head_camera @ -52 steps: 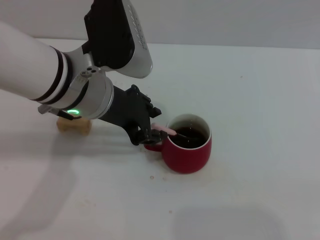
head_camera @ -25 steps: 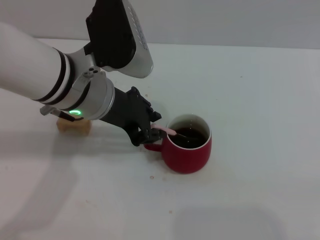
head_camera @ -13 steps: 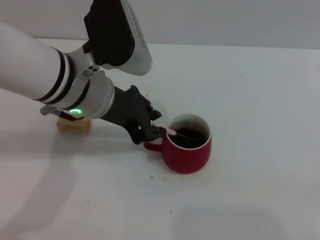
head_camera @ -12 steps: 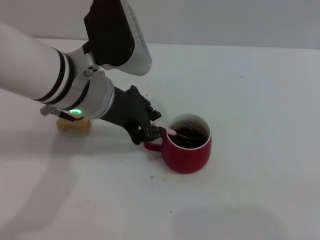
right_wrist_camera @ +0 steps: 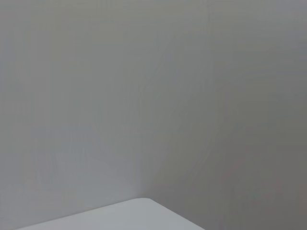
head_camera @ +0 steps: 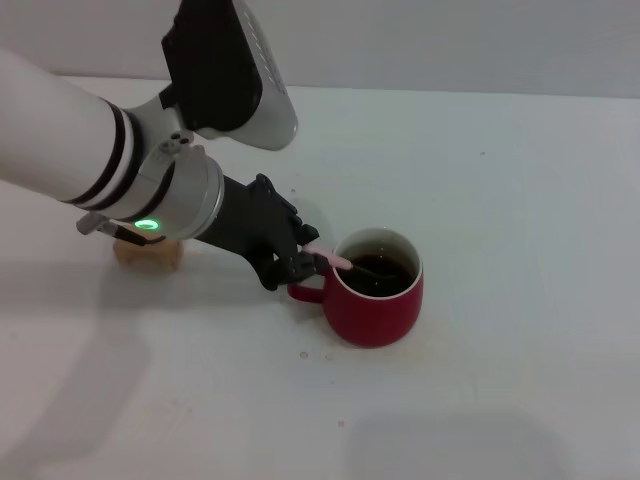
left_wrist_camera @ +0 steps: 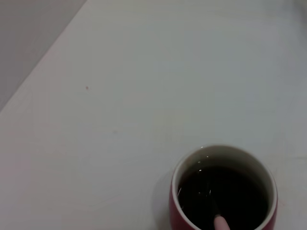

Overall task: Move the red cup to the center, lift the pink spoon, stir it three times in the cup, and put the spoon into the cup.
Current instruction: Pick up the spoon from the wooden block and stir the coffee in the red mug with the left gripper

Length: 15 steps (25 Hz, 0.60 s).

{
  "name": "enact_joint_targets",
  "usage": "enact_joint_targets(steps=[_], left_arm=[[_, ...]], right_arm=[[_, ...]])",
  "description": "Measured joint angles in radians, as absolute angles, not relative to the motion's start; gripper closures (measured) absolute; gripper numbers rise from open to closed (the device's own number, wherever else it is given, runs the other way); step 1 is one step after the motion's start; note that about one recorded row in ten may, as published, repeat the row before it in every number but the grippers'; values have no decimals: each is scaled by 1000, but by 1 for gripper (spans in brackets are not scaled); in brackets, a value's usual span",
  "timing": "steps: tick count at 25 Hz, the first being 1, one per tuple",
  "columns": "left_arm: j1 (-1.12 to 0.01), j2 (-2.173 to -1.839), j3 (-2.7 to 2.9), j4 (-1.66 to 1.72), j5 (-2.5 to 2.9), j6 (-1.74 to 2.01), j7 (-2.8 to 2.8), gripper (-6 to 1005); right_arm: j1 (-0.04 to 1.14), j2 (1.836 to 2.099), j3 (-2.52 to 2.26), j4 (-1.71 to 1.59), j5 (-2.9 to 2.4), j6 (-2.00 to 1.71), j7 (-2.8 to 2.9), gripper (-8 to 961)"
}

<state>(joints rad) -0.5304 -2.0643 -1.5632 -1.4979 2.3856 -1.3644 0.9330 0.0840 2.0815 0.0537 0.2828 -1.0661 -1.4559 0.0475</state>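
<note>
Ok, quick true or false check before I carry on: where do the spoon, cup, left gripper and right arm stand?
1. The pink spoon has its bowl end in the red cup. True.
2. The left gripper is closing on the spoon's handle. True.
3. The cup is empty. False: dark liquid fills it.
4. The cup lies on its side. False: it stands upright on the table.
5. The right gripper holds the cup. False: it is not in view.

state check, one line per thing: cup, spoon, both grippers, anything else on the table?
red cup: upright on the table, dark liquid inside, handle toward the left gripper.
pink spoon: tilted over the rim, bowl end in the liquid.
left gripper: closing on the pink spoon's handle, beside the cup.
right gripper: not in view.
wooden block: on the table, partly behind the left arm.
</note>
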Motion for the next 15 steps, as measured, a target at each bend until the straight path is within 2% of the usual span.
enact_joint_targets(steps=[5,15], left_arm=[[-537,-2063,-1578,-1493,2379,-1366,924,767],[-543,-2060,-1591,-1481,2356,-1375,935,846]], right_arm=[[86,2082,54,284,-1066,-1456,48,952],[87,2082,54,284,-1066,-1455,48,952]])
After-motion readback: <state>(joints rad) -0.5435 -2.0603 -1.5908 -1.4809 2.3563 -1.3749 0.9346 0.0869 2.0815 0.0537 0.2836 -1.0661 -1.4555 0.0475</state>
